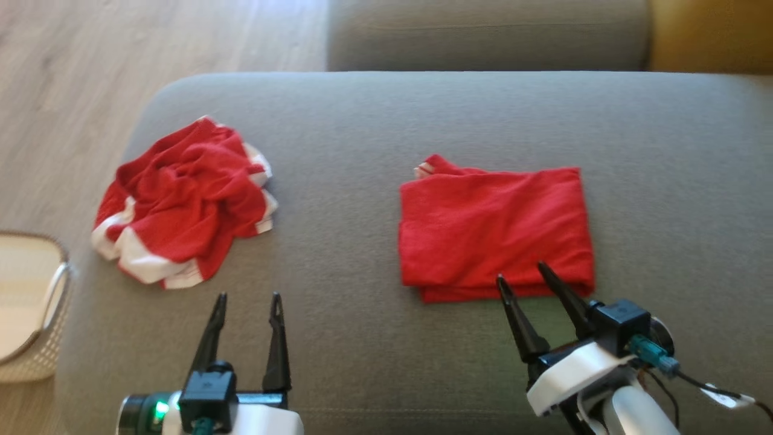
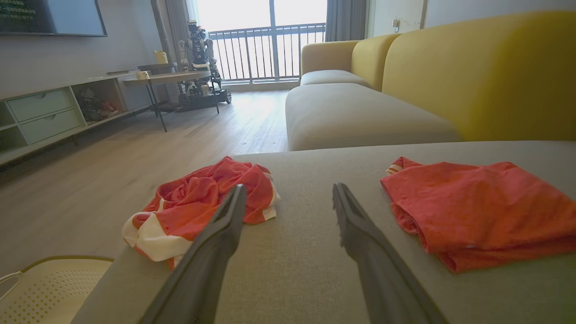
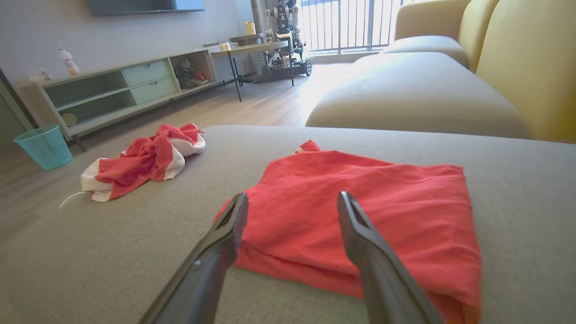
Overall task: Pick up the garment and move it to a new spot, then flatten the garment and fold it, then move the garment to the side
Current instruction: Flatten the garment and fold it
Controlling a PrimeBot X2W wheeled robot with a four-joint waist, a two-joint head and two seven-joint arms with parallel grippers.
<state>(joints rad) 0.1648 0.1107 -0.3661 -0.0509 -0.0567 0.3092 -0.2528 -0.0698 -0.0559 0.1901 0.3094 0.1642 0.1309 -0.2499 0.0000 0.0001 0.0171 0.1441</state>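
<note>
A red garment (image 1: 495,232) lies folded into a flat rectangle on the grey sofa seat (image 1: 362,151), right of centre. My right gripper (image 1: 520,272) is open just at its near edge, fingers pointing over the fold; in the right wrist view the folded garment (image 3: 369,211) spreads ahead of the two fingertips. A second red and white garment (image 1: 184,199) lies crumpled at the seat's left end. My left gripper (image 1: 249,297) is open and empty, hovering short of that heap; in the left wrist view the crumpled garment (image 2: 207,202) sits ahead left, the folded garment (image 2: 477,207) right.
A pale perforated basket (image 1: 27,302) stands on the wooden floor off the seat's left edge. Another sofa section (image 1: 483,33) with a yellow backrest (image 2: 486,72) lies beyond. A turquoise bin (image 3: 44,146), a low cabinet (image 3: 117,90) and another robot (image 2: 200,63) stand across the room.
</note>
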